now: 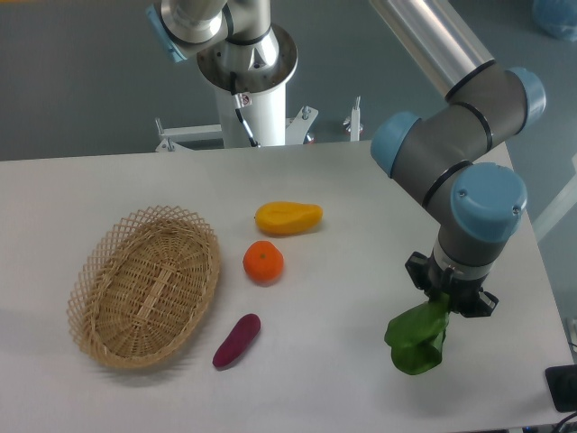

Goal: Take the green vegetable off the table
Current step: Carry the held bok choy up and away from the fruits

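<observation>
The gripper (444, 305) is pointing straight down near the right side of the table (343, 379), and its fingers are clamping the upper end of the green vegetable (416, 338); the fingertips themselves are mostly hidden by the dark gripper body and the leaves, so how narrow the gap is cannot be read exactly. The green vegetable is hanging below the gripper, its long axis running roughly top to bottom with a slight lean toward the lower left, the broad leafy end pointing downward; whether its lowest leaf is touching the table cannot be told. Well to the left, the yellow-orange fruit (288, 217), the orange (263, 262) and the purple piece (237, 340) are lying on the table beside the wicker basket (144, 285).
</observation>
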Controlling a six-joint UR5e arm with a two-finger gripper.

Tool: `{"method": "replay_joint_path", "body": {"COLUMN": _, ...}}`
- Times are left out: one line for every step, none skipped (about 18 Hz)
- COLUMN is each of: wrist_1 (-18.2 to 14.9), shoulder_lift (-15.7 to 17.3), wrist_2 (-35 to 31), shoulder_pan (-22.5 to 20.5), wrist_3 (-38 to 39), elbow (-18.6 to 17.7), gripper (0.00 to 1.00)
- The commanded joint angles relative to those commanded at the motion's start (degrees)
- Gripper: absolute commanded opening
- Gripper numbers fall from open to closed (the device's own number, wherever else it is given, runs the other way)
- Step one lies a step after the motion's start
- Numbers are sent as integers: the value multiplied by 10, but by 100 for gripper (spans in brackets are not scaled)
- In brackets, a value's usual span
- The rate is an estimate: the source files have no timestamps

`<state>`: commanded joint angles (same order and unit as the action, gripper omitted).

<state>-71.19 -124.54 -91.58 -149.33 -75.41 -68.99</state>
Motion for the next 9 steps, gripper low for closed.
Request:
{"method": "replay_joint_path", "body": {"wrist_1": 1, "shoulder_lift": 0, "wrist_2": 0, "shoulder_pan": 0, "wrist_3": -1, "elbow": 0, "gripper": 13}}
{"method": "replay_joint_path", "body": {"wrist_1": 2, "shoulder_lift": -1, "wrist_2": 0, "shoulder_pan": -1, "wrist_3": -2, "elbow": 0, "gripper": 13}}
{"method": "replay_joint_path", "body": {"wrist_1": 2, "shoulder_lift": -1, "wrist_2": 1, "shoulder_pan": -4, "wrist_3": -1, "elbow": 1, "gripper": 13}}
{"method": "replay_joint_path", "body": {"wrist_1": 2, "shoulder_lift": -1, "wrist_2": 1, "shoulder_pan": -4, "wrist_3": -2, "elbow": 2, "gripper": 13}}
{"method": "replay_joint_path", "body": {"wrist_1": 3, "shoulder_lift": -2, "wrist_2": 2, "shoulder_pan": -5, "wrist_3": -2, "elbow": 2, "gripper": 13}}
{"method": "replay_joint_path", "body": {"wrist_1": 3, "shoulder_lift": -2, "wrist_2": 2, "shoulder_pan": -6, "wrist_3": -5, "elbow": 2, "gripper": 13}}
{"method": "replay_joint_path", "body": {"wrist_1": 3, "shoulder_lift": -2, "wrist_2": 2, "shoulder_pan": -6, "wrist_3": -8, "elbow": 3, "gripper": 13}}
{"method": "replay_joint_path", "body": {"wrist_1": 3, "shoulder_lift": -3, "wrist_2": 2, "shoulder_pan": -7, "wrist_3": -9, "elbow": 4, "gripper": 13}}
{"method": "replay_joint_path", "body": {"wrist_1": 3, "shoulder_lift": -3, "wrist_2": 2, "shoulder_pan": -7, "wrist_3": -10, "elbow": 4, "gripper": 13}}
